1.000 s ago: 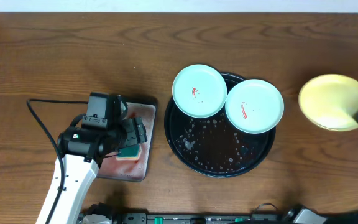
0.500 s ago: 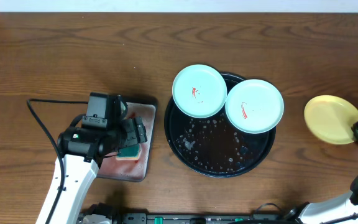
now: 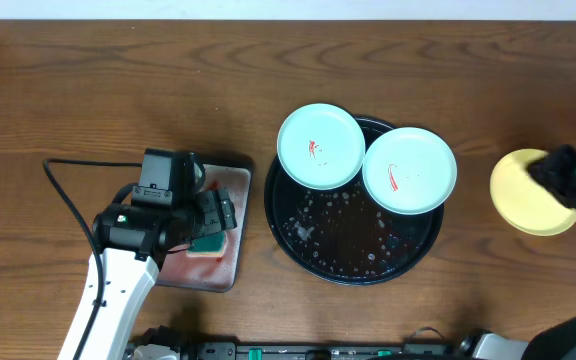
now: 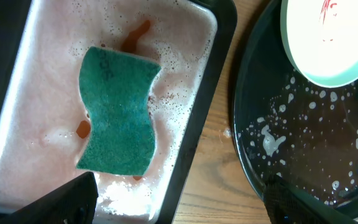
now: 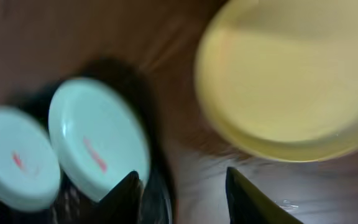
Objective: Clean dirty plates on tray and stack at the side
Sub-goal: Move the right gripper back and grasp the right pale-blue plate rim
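Sitting flat on the bare wood of the table, just right of the black tray and apart from it, is the yellow plate. The right hand hangs over the plate's right part and hides that edge from above. The wrist view is blurred, but its two fingertips stand apart with only table between them, so this hand is open and holds nothing.

The two mint plates lie on the far half of the black tray, side by side, their rims touching or very nearly so. The left mint plate overhangs the tray's far-left rim and the right mint plate its far-right rim. Each carries a small red smear. The tray's near half is wet and flecked with white foam.

Left of the black tray, close beside it, is a rectangular tray of pinkish, foamy water with a green sponge lying in it. The left hand hovers above it, fingers spread wide, open and empty. A black cable loops across the table to its left.
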Controlling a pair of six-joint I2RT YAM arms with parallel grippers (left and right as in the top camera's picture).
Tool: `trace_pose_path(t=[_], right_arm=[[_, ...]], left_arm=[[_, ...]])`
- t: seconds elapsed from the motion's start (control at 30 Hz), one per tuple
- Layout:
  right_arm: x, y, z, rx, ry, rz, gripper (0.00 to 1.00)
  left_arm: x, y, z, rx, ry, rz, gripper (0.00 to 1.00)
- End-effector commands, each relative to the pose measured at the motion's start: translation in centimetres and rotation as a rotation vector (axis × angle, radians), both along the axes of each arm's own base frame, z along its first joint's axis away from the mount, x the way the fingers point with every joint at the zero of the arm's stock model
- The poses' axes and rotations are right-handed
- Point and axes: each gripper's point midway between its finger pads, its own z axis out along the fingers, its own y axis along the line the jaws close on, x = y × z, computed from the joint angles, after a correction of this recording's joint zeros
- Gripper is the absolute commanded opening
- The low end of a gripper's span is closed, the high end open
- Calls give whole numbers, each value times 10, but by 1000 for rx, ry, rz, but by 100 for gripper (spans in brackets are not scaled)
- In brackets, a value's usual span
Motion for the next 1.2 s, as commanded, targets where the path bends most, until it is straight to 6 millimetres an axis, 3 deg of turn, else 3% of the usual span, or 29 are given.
trace_pose_path(t=[0.0,0.13,0.3,0.57,0.6,0.63,0.73,0.9,1.07,1.17], right_arm=[[10,41,-21,-150,84,207,40],[30,61,-48,-302,113,314,40],[54,88,-79,-344,98,465,38],[55,76,-130,-406,231,467,23],[50,75,-139,-402,266,473,10],[48,76,-140,-397,279,475,4],[44,76,-133,-394,283,466,1],[27,79,-84,-383,233,423,1],[-3,119,-47,-244,182,507,1],[-31,139,-54,-192,284,514,1]], left_arm=[[5,0,9,0,-28,-8,86],[5,0,9,0,-29,-8,85],[5,0,9,0,-28,-8,85],[5,0,9,0,-28,-8,85],[5,0,9,0,-29,-8,85],[5,0,9,0,-29,-8,86],[5,0,9,0,-29,-8,86],[5,0,9,0,-28,-8,86],[5,0,9,0,-28,-8,86],[5,0,9,0,-27,-8,86]])
